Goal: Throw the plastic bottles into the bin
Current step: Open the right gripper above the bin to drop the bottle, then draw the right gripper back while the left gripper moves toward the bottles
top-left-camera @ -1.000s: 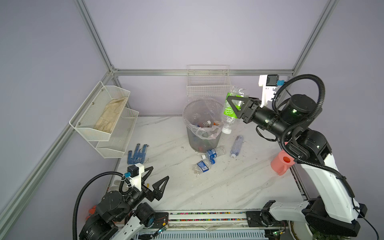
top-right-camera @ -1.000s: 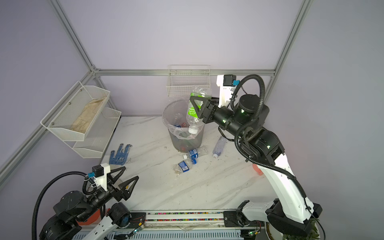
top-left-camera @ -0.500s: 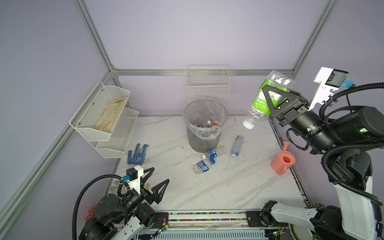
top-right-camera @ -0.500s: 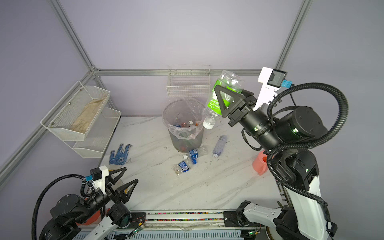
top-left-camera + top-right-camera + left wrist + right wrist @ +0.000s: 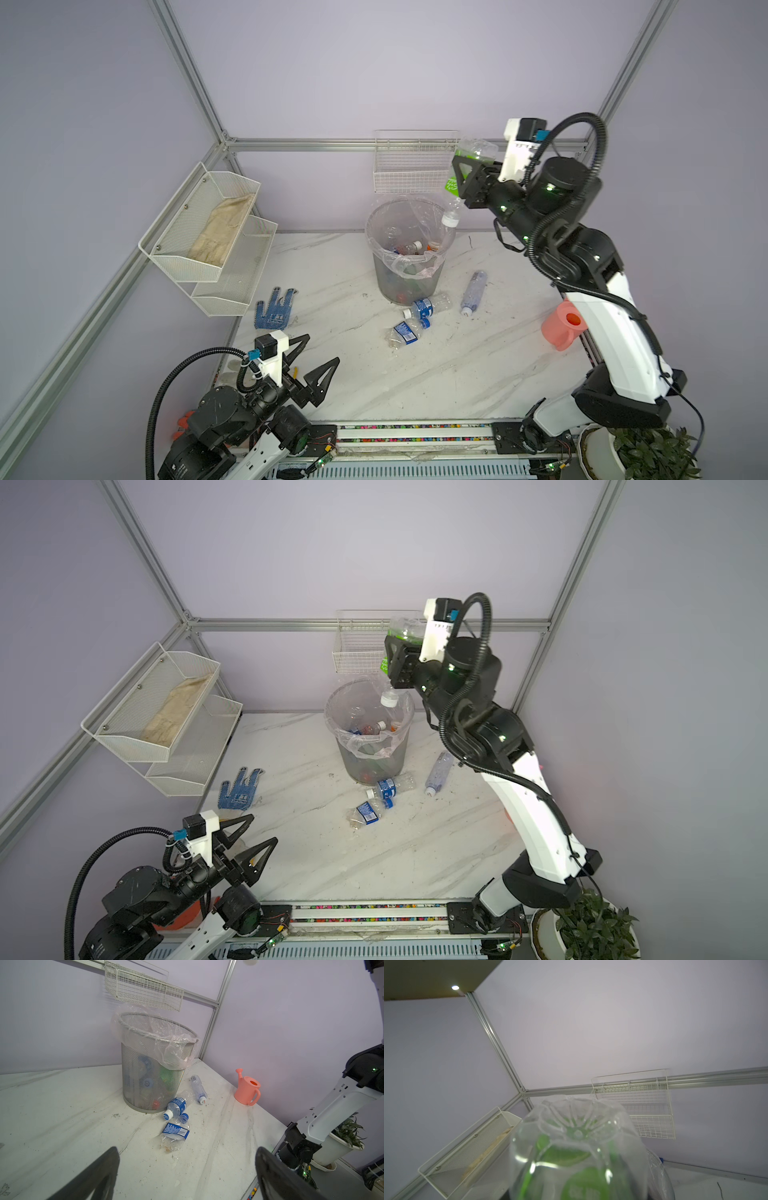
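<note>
Bottles sit in three places in a top view: several inside the bin [image 5: 399, 286] at the far middle of the table [image 5: 457, 374], three loose just near and right of it, and a green-label bottle [image 5: 475, 150] clamped in your right gripper [image 5: 460, 179]. That one hangs cap down, its white cap above the right part of the bin's rim. The blue-label bottle [image 5: 427, 306] lies just beside the bin's foot, the crushed bottle [image 5: 404, 333] a little nearer, and the slim bottle [image 5: 473, 292] apart to the right. Your left gripper [image 5: 322, 349] hovers at the near left, spread wide and holding nothing. In a top view the green-label bottle [image 5: 405, 625] shows its cap over the bin [image 5: 374, 766] opening. From the left wrist you see both fingers [image 5: 99, 1176] set far apart over bare marble, with the bin [image 5: 149, 1076], the blue-label bottle [image 5: 176, 1105], the crushed bottle [image 5: 175, 1132], the slim bottle [image 5: 198, 1088] and a pink watering can [image 5: 247, 1091] beyond them. From the right wrist the green-label bottle [image 5: 577, 1147] turns its clear base to the lens and hides the fingers; a wire basket [image 5: 643, 1109] hangs on the far wall behind it.
</note>
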